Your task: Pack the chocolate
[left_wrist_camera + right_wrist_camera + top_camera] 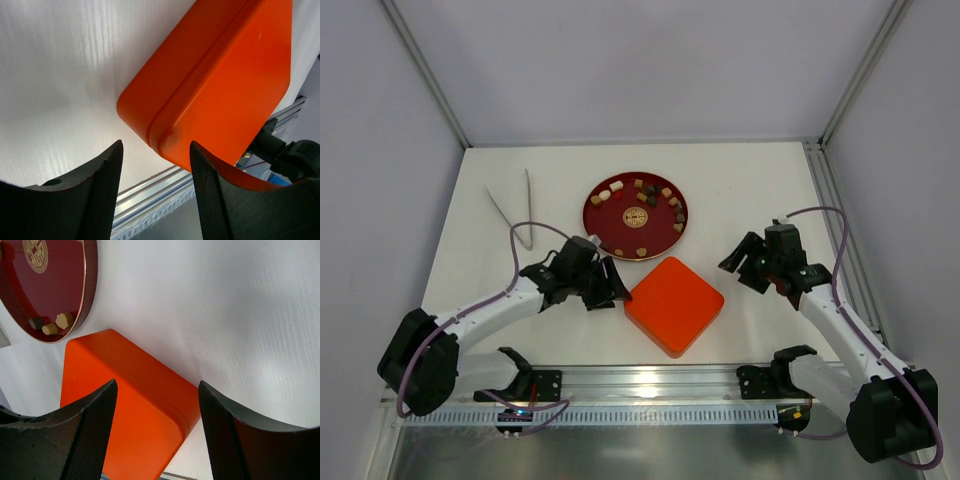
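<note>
Firstly, recorded a white table [760,190] carrying three items besides the goods. Found an orange box [674,305], lid on and shut, lying near the front rail [650,378] and between the two grippers. Noted metal tongs [520,210] at the far left, well apart from both grippers. Noted a round red plate [612,225] just beyond the box, near its far corner but apart from it.

Located the chocolate [603,196] on that plate: dark brown, light brown and cream pieces strung along the rim, around a gold emblem [636,215] at the centre.

Found the left gripper [610,285] low beside the box's left corner, jaws parted and clasping nothing. In its wrist view, saw the box corner framed between the fingers [95,195]; could not tell whether touching. Placed the chocolate just beyond this gripper, on the far side, near but clear of it.

Found the right gripper [745,262] to the right of the box, apart from it, jaws spread wide and empty. Placed the chocolate to its far left, with the box's far corner lying partly across that line in the right wrist view.
</note>
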Robot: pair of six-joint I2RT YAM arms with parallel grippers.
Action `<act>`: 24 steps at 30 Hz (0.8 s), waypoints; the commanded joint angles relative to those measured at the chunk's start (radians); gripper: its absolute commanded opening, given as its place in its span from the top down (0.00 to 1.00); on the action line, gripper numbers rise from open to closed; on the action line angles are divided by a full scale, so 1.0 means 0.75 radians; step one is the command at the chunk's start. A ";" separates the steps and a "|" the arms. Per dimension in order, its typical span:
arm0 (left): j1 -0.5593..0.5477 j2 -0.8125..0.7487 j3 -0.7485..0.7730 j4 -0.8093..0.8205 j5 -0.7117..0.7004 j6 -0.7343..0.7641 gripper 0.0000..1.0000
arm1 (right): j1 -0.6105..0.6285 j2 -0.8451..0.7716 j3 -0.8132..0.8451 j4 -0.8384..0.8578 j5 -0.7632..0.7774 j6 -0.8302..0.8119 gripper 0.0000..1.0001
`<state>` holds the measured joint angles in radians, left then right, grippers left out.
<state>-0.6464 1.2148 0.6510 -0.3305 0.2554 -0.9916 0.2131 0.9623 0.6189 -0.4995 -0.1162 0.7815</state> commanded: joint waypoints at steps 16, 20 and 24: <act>-0.110 0.084 -0.072 -0.044 -0.113 -0.097 0.57 | 0.264 -0.011 -0.177 0.153 -0.001 -0.089 0.32; -0.110 0.096 -0.091 -0.054 -0.132 -0.105 0.59 | 0.276 -0.054 -0.246 0.171 0.004 -0.058 0.33; -0.114 0.141 -0.097 -0.050 -0.136 -0.114 0.61 | 0.295 -0.064 -0.306 0.183 0.016 -0.032 0.34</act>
<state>-0.7261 1.2648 0.6239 -0.2794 0.2287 -1.0958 0.4179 0.9134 0.4324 -0.3553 -0.1352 0.7406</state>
